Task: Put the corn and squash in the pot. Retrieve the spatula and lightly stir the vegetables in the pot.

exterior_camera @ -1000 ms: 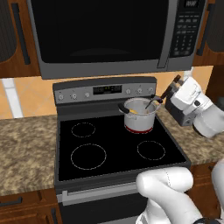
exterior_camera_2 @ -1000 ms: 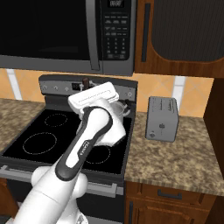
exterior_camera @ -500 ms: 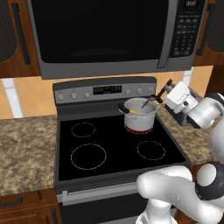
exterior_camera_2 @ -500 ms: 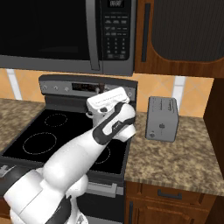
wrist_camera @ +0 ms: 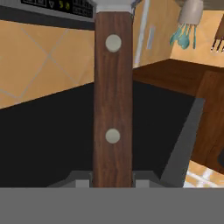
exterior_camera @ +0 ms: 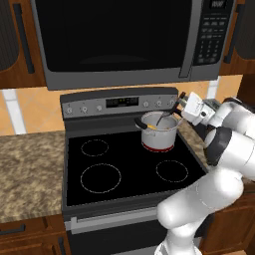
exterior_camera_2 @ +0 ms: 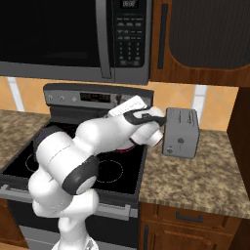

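The gripper (exterior_camera: 183,105) stayed clamped on the spatula (wrist_camera: 113,100), blade dipped into the pot (exterior_camera: 159,132) on the far right burner. Since a second earlier the hand had swung lower and nearer the pot's right rim, the elbow folding forward.

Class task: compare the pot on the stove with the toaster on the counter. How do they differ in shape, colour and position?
Shape: the pot is round with an open top; the toaster is a closed box.
Colour: the pot is shiny silver with a red band at its base; the toaster is plain grey.
Position: the pot sits on a back burner with a utensil leaning into it; the toaster stands on the counter beside the stove.
Both look metallic.
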### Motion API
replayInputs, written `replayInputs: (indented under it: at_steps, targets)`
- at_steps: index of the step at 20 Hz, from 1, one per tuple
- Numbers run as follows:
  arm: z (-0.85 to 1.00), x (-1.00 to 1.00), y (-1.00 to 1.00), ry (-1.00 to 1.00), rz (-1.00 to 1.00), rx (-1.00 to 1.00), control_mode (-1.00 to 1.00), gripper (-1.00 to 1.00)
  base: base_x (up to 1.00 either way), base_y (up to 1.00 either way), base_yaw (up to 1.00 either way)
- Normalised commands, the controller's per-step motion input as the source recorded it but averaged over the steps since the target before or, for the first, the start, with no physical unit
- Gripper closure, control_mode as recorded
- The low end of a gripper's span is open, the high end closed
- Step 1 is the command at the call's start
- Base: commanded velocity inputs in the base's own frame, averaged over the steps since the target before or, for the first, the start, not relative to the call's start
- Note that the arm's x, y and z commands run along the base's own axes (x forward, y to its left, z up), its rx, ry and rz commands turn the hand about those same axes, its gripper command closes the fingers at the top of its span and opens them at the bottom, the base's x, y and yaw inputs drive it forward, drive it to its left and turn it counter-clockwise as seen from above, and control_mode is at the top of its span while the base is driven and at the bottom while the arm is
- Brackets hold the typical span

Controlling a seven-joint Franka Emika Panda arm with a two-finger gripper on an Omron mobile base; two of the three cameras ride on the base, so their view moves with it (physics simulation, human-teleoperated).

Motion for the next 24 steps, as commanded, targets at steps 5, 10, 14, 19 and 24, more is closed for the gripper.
replayInputs:
  at_steps: [5, 10, 14, 19, 24]
  targets:
    - [-0.61, 0.56, -0.09, 0.00, 0.10, -0.14, -1.00, 1.00, 0.00, 0.00, 0.00]
    - [-0.51, 0.42, 0.00, 0.00, 0.08, -0.16, -1.00, 1.00, 0.00, 0.00, 0.00]
    - [-0.02, 0.55, -0.02, 0.00, 0.05, -0.04, -1.00, 1.00, 0.00, 0.00, 0.00]
    - [-0.67, 0.09, 0.40, 0.00, 0.10, -0.11, -1.00, 1.00, 0.00, 0.00, 0.00]
    - [-0.71, 0.33, 0.19, -0.05, 0.04, -0.18, -1.00, 1.00, 0.00, 0.00, 0.00]
